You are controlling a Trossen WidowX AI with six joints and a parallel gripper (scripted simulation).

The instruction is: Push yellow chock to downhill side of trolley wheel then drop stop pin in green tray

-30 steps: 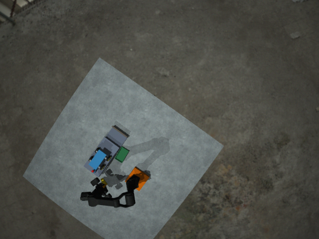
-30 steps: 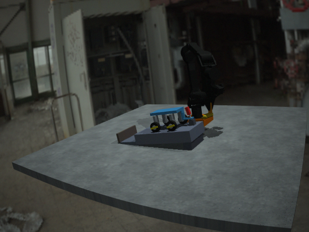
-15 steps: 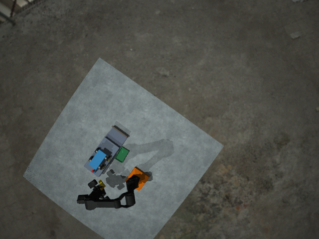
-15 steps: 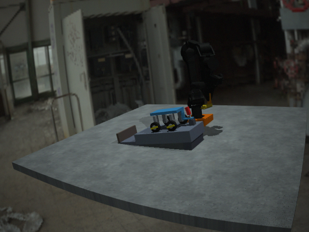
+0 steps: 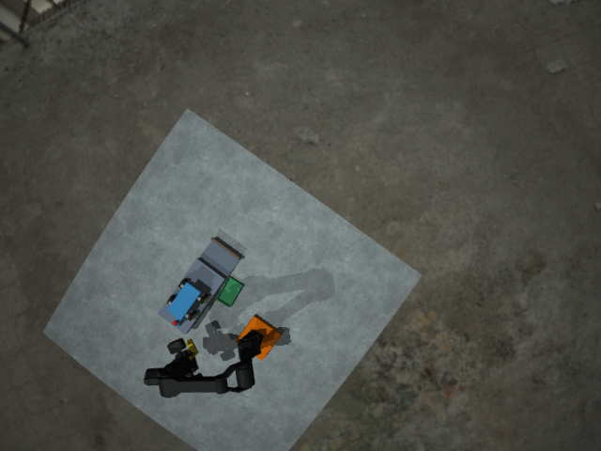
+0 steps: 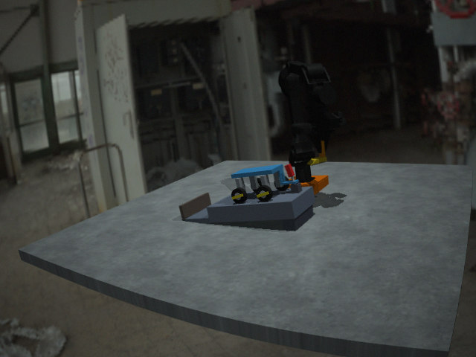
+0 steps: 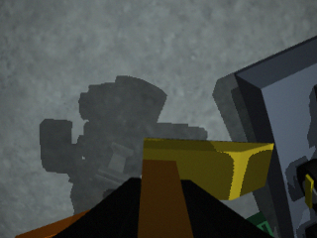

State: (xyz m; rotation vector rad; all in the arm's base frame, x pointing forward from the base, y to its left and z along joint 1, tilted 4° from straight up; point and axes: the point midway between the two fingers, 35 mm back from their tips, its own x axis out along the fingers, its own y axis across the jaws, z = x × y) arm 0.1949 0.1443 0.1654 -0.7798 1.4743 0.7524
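Note:
The yellow chock [image 5: 192, 348] [image 6: 318, 161] [image 7: 198, 171] hangs in the air beyond the uphill end of the ramp [image 5: 222, 257] [image 6: 250, 215] [image 7: 289, 109], clear of the table. My gripper [image 6: 323, 143] [image 7: 158, 189] is shut on its orange handle. The blue trolley [image 5: 183, 302] [image 6: 257, 170] stands on the upper part of the ramp. The red-headed stop pin [image 5: 175, 322] [image 6: 289, 170] is in place at the trolley's uphill end. The green tray [image 5: 230, 291] [image 7: 256, 218] lies beside the ramp; it is hidden in the exterior view.
A brown end board [image 5: 226, 247] [image 6: 195, 206] stands across the ramp's low end. The orange base plate [image 5: 271, 339] [image 6: 322, 183] under the arm is near the tray. The arm's shadow falls on the grey table [image 5: 193, 169] [image 6: 192, 268].

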